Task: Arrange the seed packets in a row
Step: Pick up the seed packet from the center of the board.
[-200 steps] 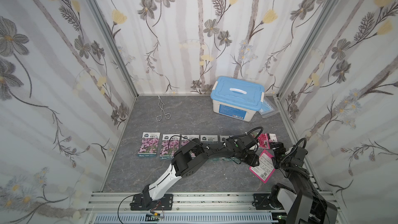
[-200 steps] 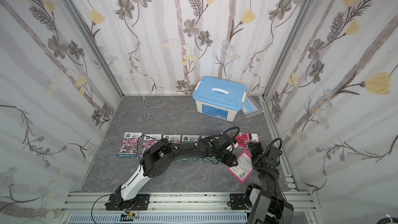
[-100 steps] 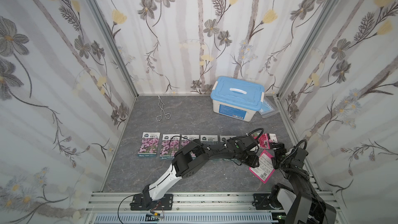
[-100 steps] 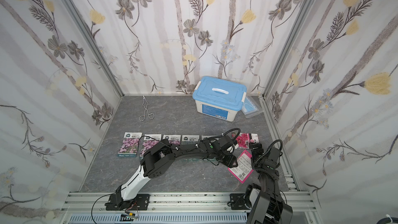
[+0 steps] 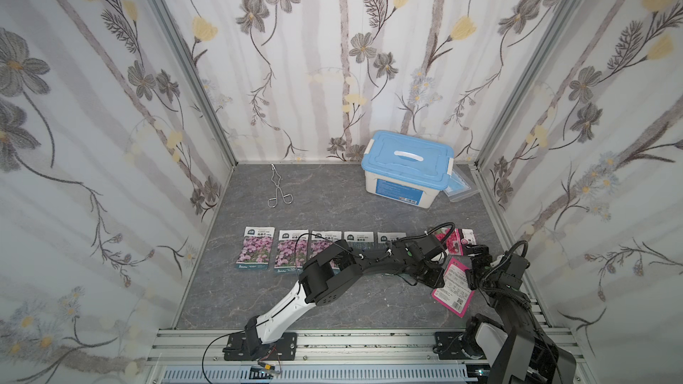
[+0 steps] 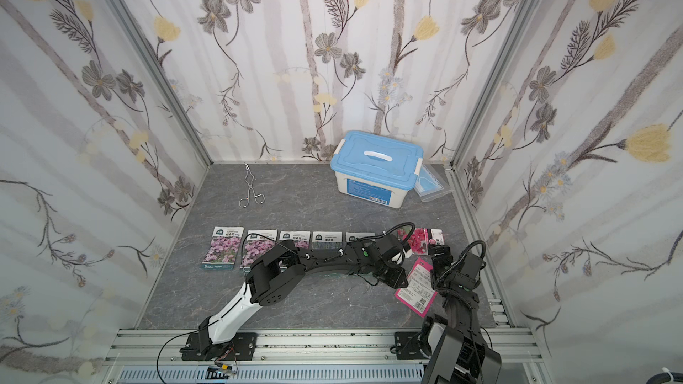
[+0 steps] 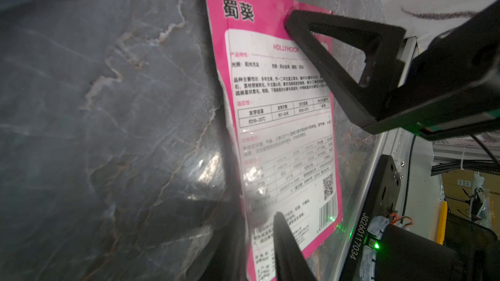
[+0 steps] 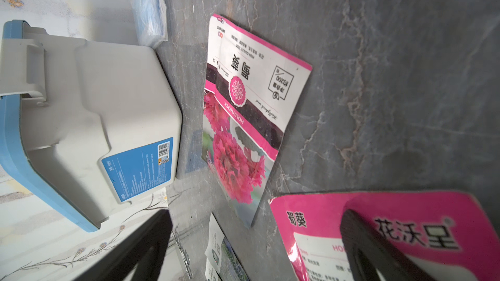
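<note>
Several seed packets lie face up in a row (image 5: 292, 251) (image 6: 258, 251), partly hidden under my left arm. At the row's right end lies a magenta hollyhock packet (image 5: 456, 241) (image 8: 243, 120). Nearer the front, a pink-backed seed packet (image 5: 452, 288) (image 6: 415, 288) (image 7: 284, 120) (image 8: 319, 209) sits tilted, text side up. My left gripper (image 5: 438, 279) (image 6: 401, 280) (image 7: 253, 212) is shut on its near edge, one finger over the print and one behind. My right gripper (image 5: 473, 265) (image 6: 439, 265) (image 8: 255, 212) is open, and one of its fingers (image 7: 349, 90) rests on the packet's far end.
A blue-lidded white box (image 5: 406, 168) (image 8: 94, 98) stands at the back right. A clear blue-edged pouch (image 5: 458, 186) (image 8: 148, 4) lies beside it. Metal tongs (image 5: 277, 188) lie at the back left. The right wall and the aluminium rail run close to both grippers.
My left jaws have closed onto the pink-backed packet's edge. The packet and my right arm have barely shifted.
</note>
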### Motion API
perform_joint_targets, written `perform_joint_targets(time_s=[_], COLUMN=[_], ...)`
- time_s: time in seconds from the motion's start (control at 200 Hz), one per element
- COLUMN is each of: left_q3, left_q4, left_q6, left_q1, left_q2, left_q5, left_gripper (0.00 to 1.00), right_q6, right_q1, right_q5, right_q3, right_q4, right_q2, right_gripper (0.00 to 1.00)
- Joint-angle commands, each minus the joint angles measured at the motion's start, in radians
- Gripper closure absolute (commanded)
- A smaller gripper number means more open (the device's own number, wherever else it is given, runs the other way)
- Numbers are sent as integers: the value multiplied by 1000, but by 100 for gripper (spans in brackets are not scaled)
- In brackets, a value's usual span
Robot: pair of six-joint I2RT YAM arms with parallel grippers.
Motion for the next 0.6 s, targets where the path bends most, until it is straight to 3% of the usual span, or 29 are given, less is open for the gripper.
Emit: perform_joint_targets(time_s=[0.0,0.09,0.375,0.595], left_q3=[11,23,34,48], left_q4=[-74,-75,-62,-51], left_q6=[-4,-4,3,-9], left_q1=[-1,-3,-3,12], left_q2=[18,30,18,-41], left_q5=[-4,-2,-12,-42], left_gripper=[91,100,100,100], right_q6=[5,3,-13,-135], right_q1=[-3,-6,-8,-4], right_q5=[33,33,48,110], right_q3=[-11,-13,-1,152], right_q4=[-130,-130,-157,-315], right_q2=[2,-1,-33,-178], right_gripper=[0,0,0,0])
